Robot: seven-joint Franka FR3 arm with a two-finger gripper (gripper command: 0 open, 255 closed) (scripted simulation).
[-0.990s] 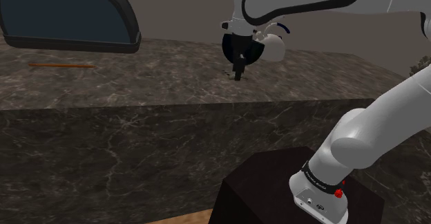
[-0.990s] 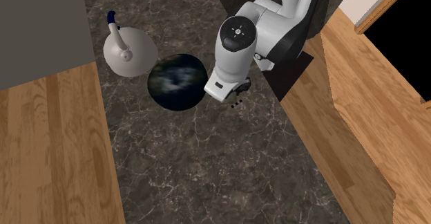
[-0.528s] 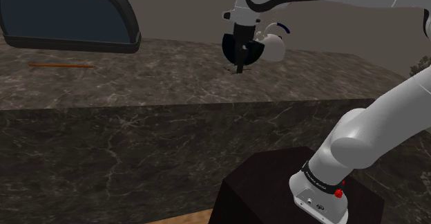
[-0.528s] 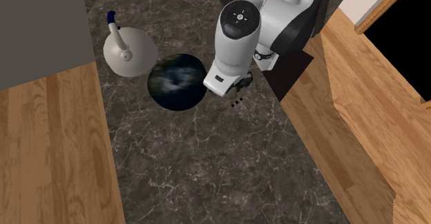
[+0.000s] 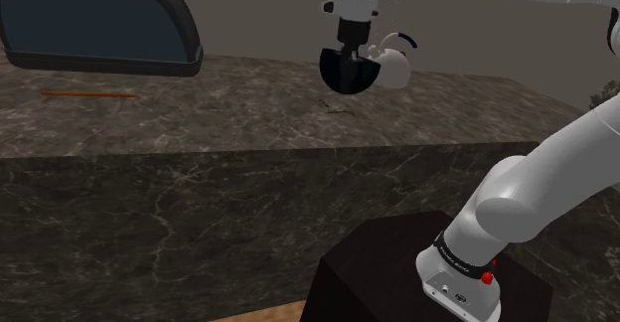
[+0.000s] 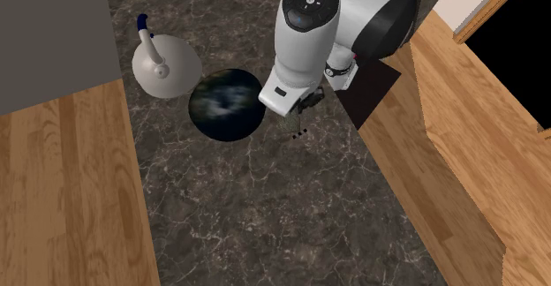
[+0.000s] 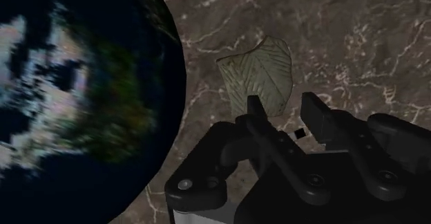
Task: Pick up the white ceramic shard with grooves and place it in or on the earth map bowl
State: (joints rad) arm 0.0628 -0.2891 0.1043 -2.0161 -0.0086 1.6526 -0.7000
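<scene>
Lying on veined stone [image 7: 359, 36], grooved shard [image 7: 259, 74], round bowl [image 7: 83, 98]

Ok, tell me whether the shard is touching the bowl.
Apart. The wrist view shows a strip of bare counter between the shard and the bowl.

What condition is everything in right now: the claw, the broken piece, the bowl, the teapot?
Gripper: open, empty, hanging above the counter.
Earth map bowl: upright, nothing visible inside.
Grooved shard: lying flat on the counter, unheld, beside the bowl.
White teapot: upright, lid on.
</scene>
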